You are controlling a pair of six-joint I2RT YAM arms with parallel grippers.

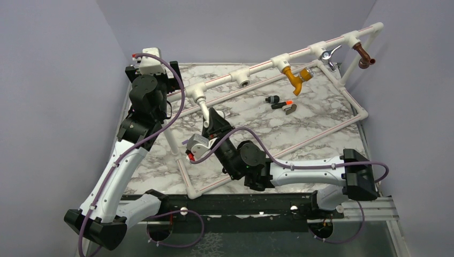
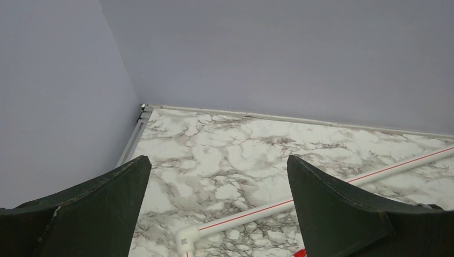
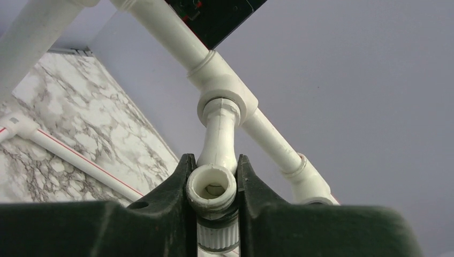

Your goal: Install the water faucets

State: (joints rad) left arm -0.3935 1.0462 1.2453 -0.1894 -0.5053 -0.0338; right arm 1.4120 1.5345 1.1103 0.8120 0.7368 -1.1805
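Observation:
My right gripper [image 1: 210,119] is shut on the white plastic faucet [image 1: 203,107], whose far end sits in a tee socket [image 1: 197,92] of the white pipe frame. In the right wrist view the faucet's open spout [image 3: 211,187] sits between my fingers [image 3: 174,182], its stem running up into the tee [image 3: 225,96]. A mustard-yellow faucet [image 1: 296,76], a chrome-levered faucet [image 1: 327,55] and a brown faucet [image 1: 364,55] hang from other tees. A black-and-orange faucet [image 1: 281,101] lies loose on the marble. My left gripper [image 2: 217,176] is open and empty above the far left corner.
One tee socket [image 1: 244,80] on the top pipe holds nothing. The pipe frame's lower rail [image 1: 278,147] crosses the marble table [image 1: 321,118]; its corner elbow [image 2: 184,238] shows under my left gripper. Grey walls close in at the left, back and right.

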